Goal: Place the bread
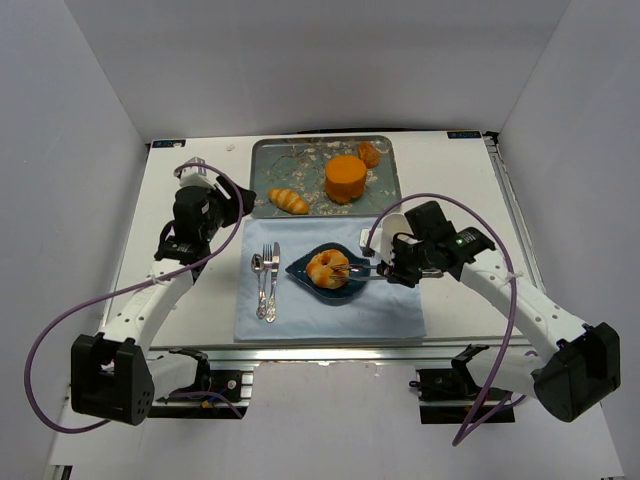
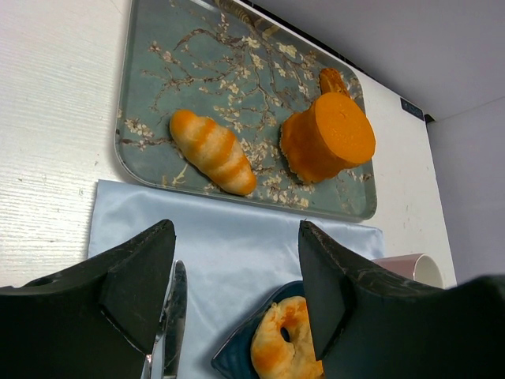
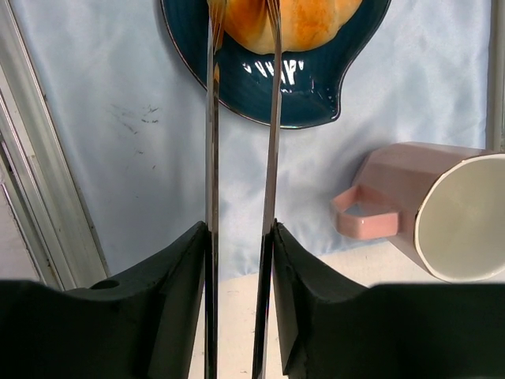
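While the right claw [image 1: 392, 268] squeezes a pair of metal tongs [image 3: 272, 118], the bread [image 1: 328, 268] lies on the dark blue plate [image 3: 316, 87].
The tong blades reach the bread well ahead of the claw's fingers; whether they pinch it is unclear. The plate sits on a pale blue cloth [image 1: 330, 315] on the worktop [image 1: 450, 170]. The left claw [image 2: 237, 268] hangs spread wide near the floral tray [image 2: 158, 79].

The tongs [image 3: 211, 134] are polished metal, the plate [image 3: 312, 91] glossy glazed ceramic. The cloth [image 3: 118, 158] looks smooth and matt; the bread [image 3: 312, 24] has a shiny crust.
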Robot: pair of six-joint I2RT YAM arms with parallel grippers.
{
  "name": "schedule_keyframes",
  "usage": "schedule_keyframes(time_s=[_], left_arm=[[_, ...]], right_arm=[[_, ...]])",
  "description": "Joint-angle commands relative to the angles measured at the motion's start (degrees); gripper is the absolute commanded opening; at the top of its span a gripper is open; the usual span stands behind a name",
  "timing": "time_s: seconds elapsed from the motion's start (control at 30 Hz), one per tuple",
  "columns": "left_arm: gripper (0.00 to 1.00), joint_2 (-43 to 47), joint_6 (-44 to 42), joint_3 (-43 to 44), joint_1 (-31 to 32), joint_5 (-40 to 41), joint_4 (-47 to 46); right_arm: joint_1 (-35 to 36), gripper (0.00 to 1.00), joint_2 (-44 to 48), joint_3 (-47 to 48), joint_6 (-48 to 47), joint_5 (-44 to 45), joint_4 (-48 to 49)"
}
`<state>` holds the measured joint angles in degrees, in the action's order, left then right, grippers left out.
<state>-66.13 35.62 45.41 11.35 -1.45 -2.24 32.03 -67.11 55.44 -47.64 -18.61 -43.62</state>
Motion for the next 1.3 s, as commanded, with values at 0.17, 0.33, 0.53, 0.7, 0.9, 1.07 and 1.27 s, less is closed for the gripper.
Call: schedule_keyframes(time_s=[0.17,0.33,0.53,0.7,0.9,1.07,1.27], left_arm=[[0.73,-0.58,0.07,1.17,-0.37,-1.01,-1.71],[0.73,-1.11,0.24,1.44,-0.37,-1.36,-2.15],[0.73,-1.02,0.24,1.18,-0.37,-1.45,-2.33],[0.73,-1.02,0.68,0.73,-0.37,-1.8,-2.51],[0.69,-1.2,0.68,1.17,-0.28,-2.41,-2.59],[0.66,-1.37,1.38,0.65,-0.37,-3.47,-3.29],[0.65,-2.77,2.26,0.47,-0.37,-5.92,-4.26]], right_arm=[[0.05,0.43,0.67,4.94,-0.53,-1.87,-0.24],[0.05,0.43,1.19,5.73,-0.44,-1.96,-0.42],[-0.04,0.41,1.55,7.75,1.05,-2.31,1.07],[-1.27,0.28,-3.19,17.48,12.79,-1.6,6.08],[-11.08,0.0,-10.75,25.76,26.07,-2.75,9.86],[-22.08,0.0,-16.55,26.04,36.11,-0.11,13.99],[-34.92,0.0,-22.88,14.55,42.54,4.45,23.21]])
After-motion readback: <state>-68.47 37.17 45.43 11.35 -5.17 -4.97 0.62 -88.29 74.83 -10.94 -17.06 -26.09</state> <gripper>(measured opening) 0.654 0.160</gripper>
